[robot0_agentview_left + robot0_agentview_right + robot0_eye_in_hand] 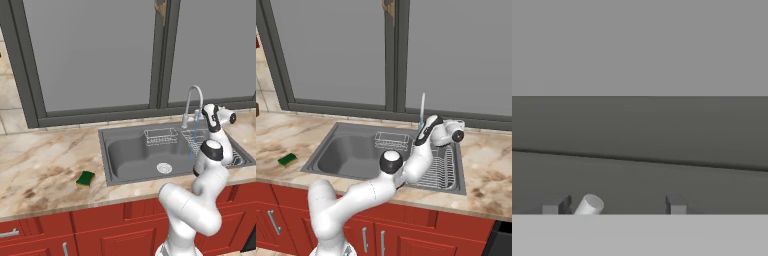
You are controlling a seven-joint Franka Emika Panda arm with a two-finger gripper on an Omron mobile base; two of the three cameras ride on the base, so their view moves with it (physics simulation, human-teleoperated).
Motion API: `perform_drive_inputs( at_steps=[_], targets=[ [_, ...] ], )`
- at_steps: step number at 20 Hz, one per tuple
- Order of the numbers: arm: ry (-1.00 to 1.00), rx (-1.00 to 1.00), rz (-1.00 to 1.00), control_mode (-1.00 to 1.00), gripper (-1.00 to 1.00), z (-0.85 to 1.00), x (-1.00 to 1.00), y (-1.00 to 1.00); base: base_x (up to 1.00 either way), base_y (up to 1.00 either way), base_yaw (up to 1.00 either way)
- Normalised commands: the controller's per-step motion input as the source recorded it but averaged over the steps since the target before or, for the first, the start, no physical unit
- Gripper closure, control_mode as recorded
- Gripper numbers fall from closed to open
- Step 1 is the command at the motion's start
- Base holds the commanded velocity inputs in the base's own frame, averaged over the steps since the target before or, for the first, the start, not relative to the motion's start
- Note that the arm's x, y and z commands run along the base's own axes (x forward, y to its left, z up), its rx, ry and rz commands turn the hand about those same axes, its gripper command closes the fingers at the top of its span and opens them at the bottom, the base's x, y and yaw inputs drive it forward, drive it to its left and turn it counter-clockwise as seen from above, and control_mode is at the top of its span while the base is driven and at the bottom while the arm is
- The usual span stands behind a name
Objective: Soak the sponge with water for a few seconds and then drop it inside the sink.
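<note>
Sponge (86,178) sits flat on the marble worktop (45,165), green side up, just left of the sink (131,159) and well apart from the arm; from your right base view the sponge (287,159) lies near the worktop's front left. Your sink basin is dark grey, with a round silver drain (164,168) on its floor and a small wire basket (160,136) against the back wall. To the basin's right you have the ribbed wire rack section (438,172). Water (194,137) falls in a thin pale-blue stream from the curved gooseneck faucet (192,102) into the basin's right side.

Your gripper (614,204) is up by the faucet, at the back right of the sink, with the hand turned toward the window (95,50). In the hand view you see the two dark fingers (676,204) set apart, with a small pale cylinder (589,205) just beside the left tip. You cannot tell whether the fingers touch it.
</note>
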Motion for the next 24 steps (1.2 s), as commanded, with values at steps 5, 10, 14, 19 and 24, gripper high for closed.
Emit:
perform_drive_inputs(
  at_steps=[5, 10, 14, 19, 24],
  targets=[
    [-0.06, 0.04, 0.0, -1.0, -1.0, 0.05, -0.23, -0.1, 0.0, 0.0, 0.0],
    [-0.1, 0.07, 0.0, -1.0, -1.0, 0.01, -0.25, -0.12, 0.0, 0.0, 0.0],
    [-0.09, 0.06, 0.0, -1.0, -1.0, 0.02, -0.24, -0.14, 0.0, 0.0, 0.0],
    [-0.06, 0.04, 0.0, -1.0, -1.0, 0.21, -0.5, -0.02, 0.0, 0.0, 0.0],
    [0.11, -0.02, -0.02, -1.0, -1.0, 0.43, -0.54, -0.04, 0.0, 0.0, 0.0]
  ],
)
